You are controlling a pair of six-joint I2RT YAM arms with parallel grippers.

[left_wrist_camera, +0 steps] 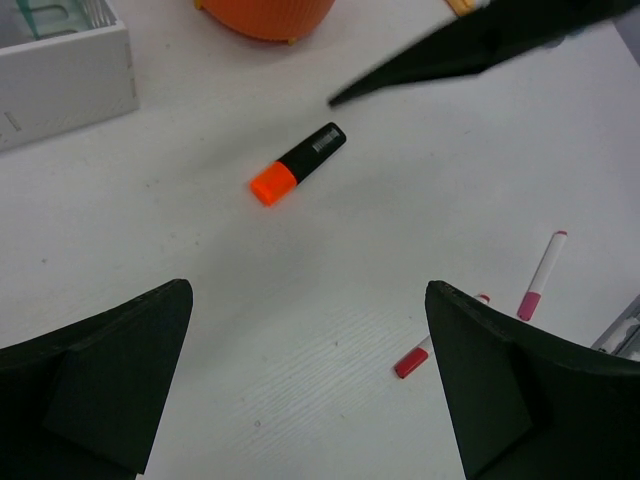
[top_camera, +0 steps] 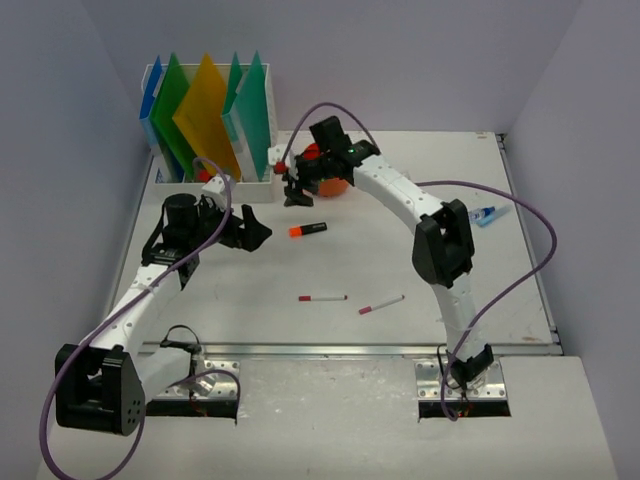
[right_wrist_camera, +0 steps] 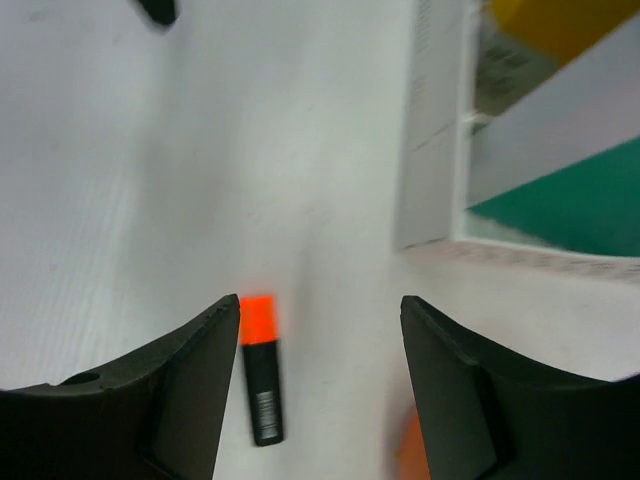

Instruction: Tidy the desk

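Observation:
The desk (top_camera: 440, 320) is a white tabletop between lavender walls. On it lie a black highlighter with an orange cap (top_camera: 309, 229) (left_wrist_camera: 298, 163) (right_wrist_camera: 260, 370), a red-capped pen (top_camera: 322, 297) (left_wrist_camera: 415, 358) and a pink-capped pen (top_camera: 381, 304) (left_wrist_camera: 540, 285). My right gripper (top_camera: 297, 190) (right_wrist_camera: 320, 330) hangs open and empty just behind the highlighter, in front of an orange cup (top_camera: 334, 184) (left_wrist_camera: 265, 15). To the highlighter's left my left gripper (top_camera: 255, 232) (left_wrist_camera: 310, 400) stands wide open over bare desk, holding nothing.
A white file rack (top_camera: 230, 190) (left_wrist_camera: 60, 70) (right_wrist_camera: 435, 130) with blue, green and yellow folders (top_camera: 205, 110) stands at the back left. A small blue and white item (top_camera: 487, 214) lies near the right edge. A metal rail (top_camera: 350, 349) runs along the front.

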